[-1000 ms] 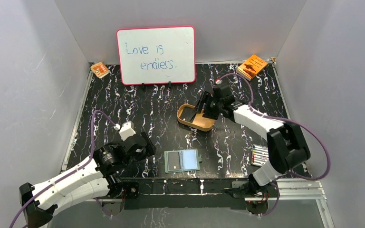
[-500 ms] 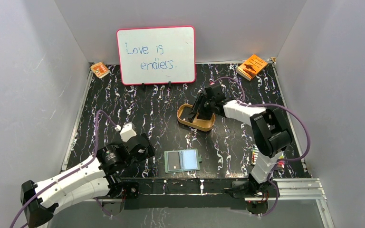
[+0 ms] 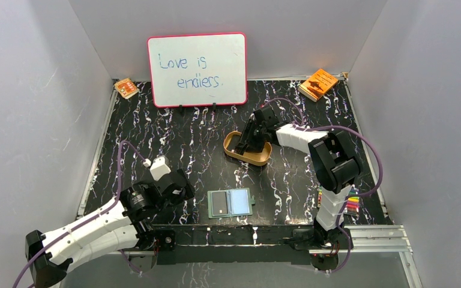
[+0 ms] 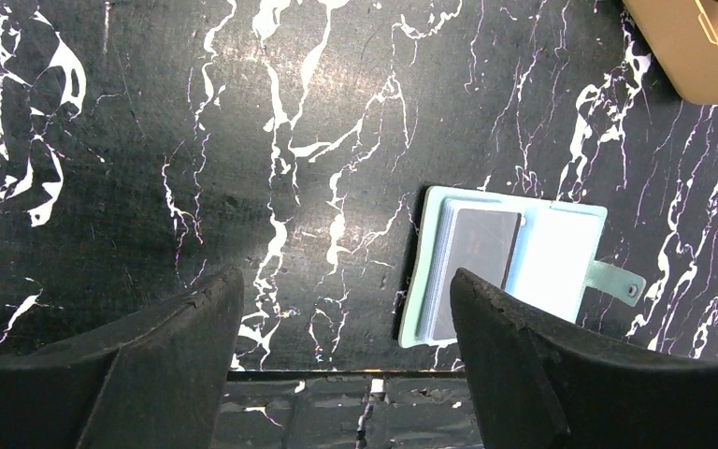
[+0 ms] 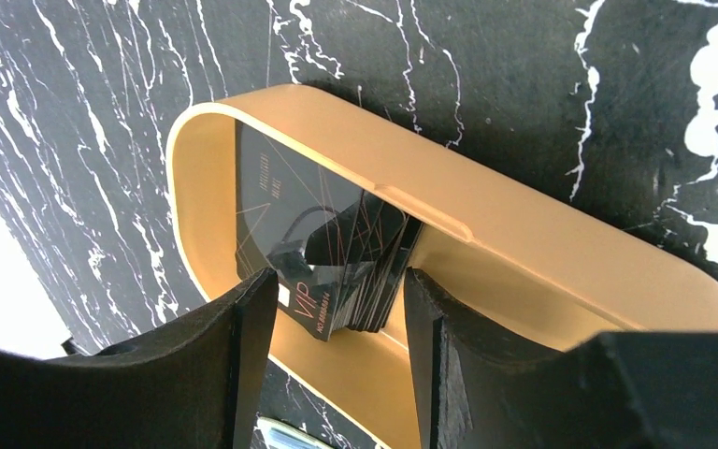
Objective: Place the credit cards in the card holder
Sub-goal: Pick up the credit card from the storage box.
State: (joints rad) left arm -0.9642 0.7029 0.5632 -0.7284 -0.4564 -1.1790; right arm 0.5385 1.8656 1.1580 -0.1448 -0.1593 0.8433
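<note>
The left fingers (image 4: 173, 351) hang wide apart at 9 o'clock of the open card holder (image 4: 561, 267), one dark card (image 4: 477, 257) inside. At its 1 o'clock, the right fingers (image 5: 238, 374) bracket the credit cards (image 5: 355, 271) in a gold tray (image 5: 524, 234); whether they grip is unclear.

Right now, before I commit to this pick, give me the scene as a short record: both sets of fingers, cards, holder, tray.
left fingers: wide open, holding nothing, over the table beside the card holder
right fingers: down in the tray, one on each side of the card stack; grip not confirmed
card holder: lying open near the front edge
dark card: one, on the half away from the snap tab; tucked in or just laid on, unclear
tray: tan-gold, mid-table, apart from the holder
</note>
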